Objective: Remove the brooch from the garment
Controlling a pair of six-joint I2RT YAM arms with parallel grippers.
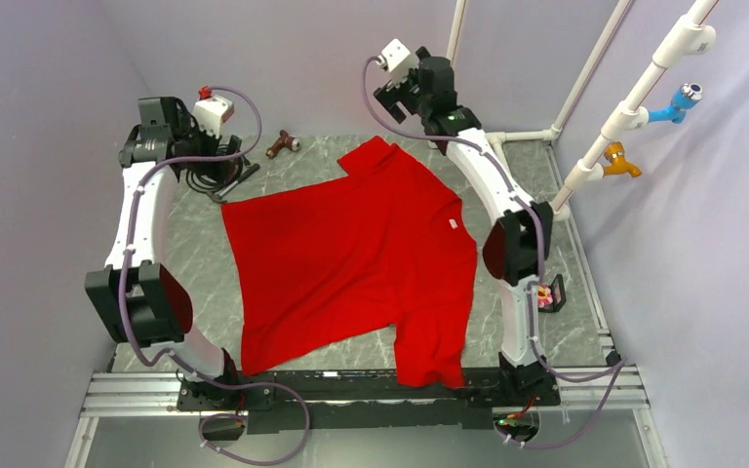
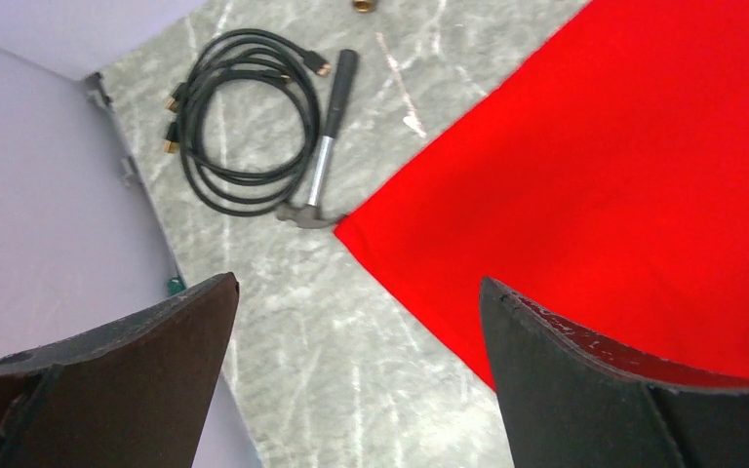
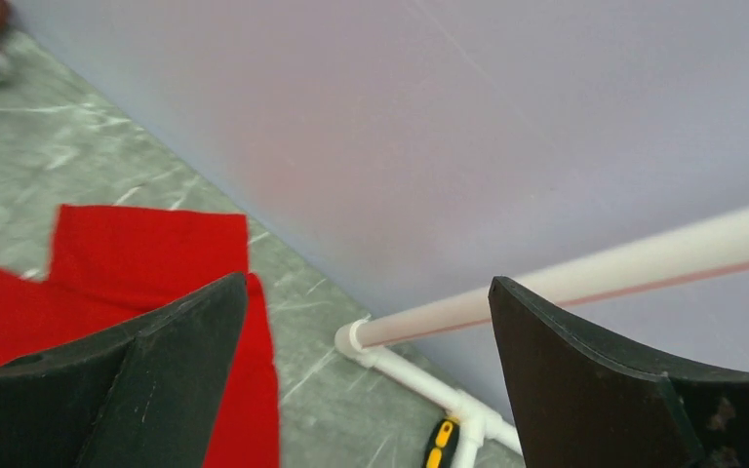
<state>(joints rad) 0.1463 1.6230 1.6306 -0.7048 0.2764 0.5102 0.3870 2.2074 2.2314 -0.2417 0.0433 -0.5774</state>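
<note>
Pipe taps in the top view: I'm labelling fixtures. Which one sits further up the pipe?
The blue tap, nearest the top right corner; the orange tap hangs lower down the same white pipe.

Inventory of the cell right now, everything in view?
shirt: 1, red, flat mid-table
label: 1, white, at shirt neck
brooch: 1, pink/yellow, off the shirt, beside right arm
hammer: 1, black grip, by shirt's far-left corner
cable: 1, black, coiled beside hammer
brown object: 1, far edge
pipes: white, right side
fittings: 2, blue and orange, on pipe
table: 1, grey marble
left gripper: open, empty
right gripper: open, empty
</note>
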